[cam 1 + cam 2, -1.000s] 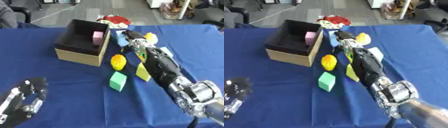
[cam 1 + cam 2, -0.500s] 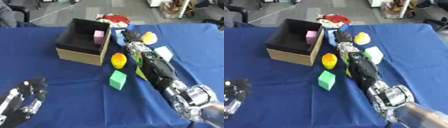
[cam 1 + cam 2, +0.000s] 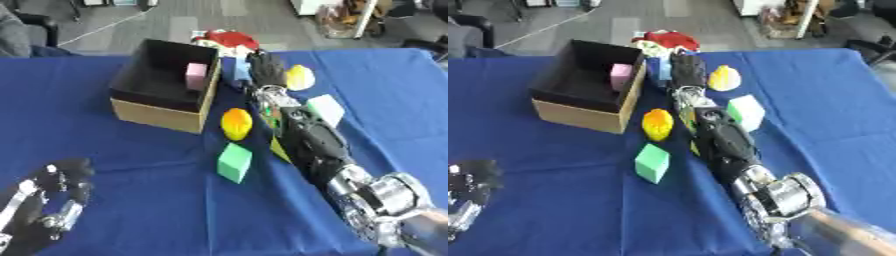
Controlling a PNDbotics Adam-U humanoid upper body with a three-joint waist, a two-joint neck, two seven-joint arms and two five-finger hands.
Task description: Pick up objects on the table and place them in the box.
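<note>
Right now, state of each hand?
Left hand: idle at the lower left corner, fingers relaxed, open, holding nothing.
Right hand: reached out beside the box, over a blue object; grip cannot be told.

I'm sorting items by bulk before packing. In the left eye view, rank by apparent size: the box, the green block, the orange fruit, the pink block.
1. Box
2. Green block and orange fruit: look about alike, and the block lies nearer the camera, so unranked
3. Pink block, partly hidden in the box
</note>
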